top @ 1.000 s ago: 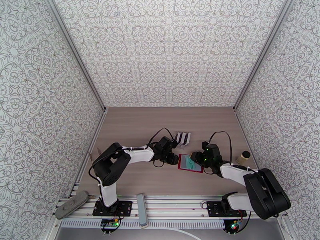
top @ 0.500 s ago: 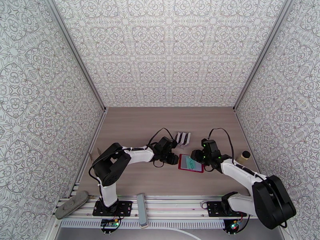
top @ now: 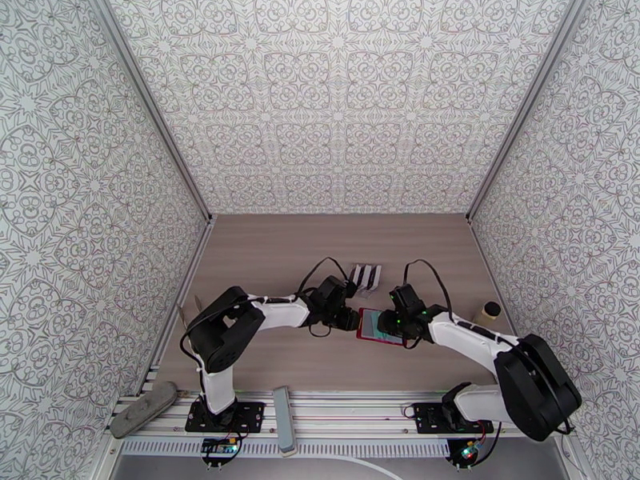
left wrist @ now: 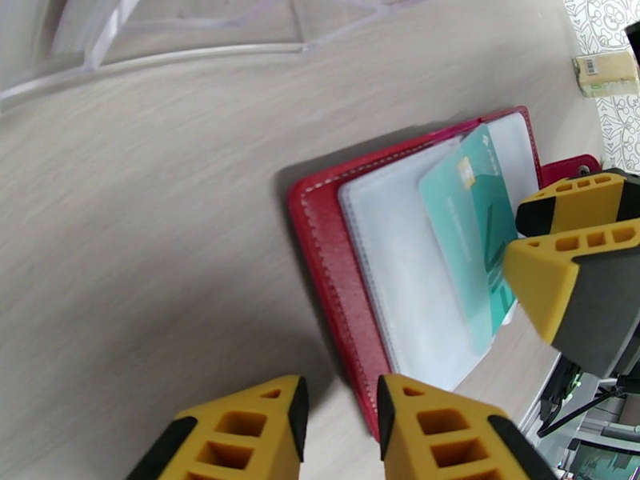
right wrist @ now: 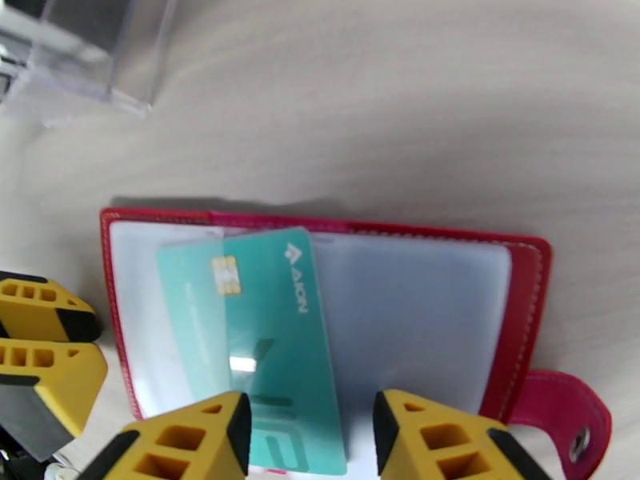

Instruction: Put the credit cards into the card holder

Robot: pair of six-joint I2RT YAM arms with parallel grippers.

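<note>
The card holder (top: pixel 372 326) is a red wallet lying open on the table, its pale clear pockets (right wrist: pixel 416 314) facing up and its snap tab (right wrist: pixel 560 410) at one end. A teal credit card (right wrist: pixel 264 338) lies slanted on it, one long side paler under a clear pocket. My right gripper (right wrist: pixel 312 426) stands open astride the card's near end, a gap left to one finger. My left gripper (left wrist: pixel 340 410) is narrowly open at the wallet's red edge (left wrist: pixel 328 258), with the right fingers (left wrist: pixel 568 258) opposite it. More cards (top: pixel 366 276) stand in a clear rack behind the wallet.
The clear rack (right wrist: pixel 80 50) sits just beyond the wallet. A small pale bottle (top: pixel 488 314) stands by the right wall. A grey bar (top: pixel 283 418) and a grey flat object (top: pixel 144 408) lie on the rail at the near edge.
My right gripper has moved left over the wallet and the teal card. The left gripper's fingers have drawn a little closer together. The wallet has stayed in place.
</note>
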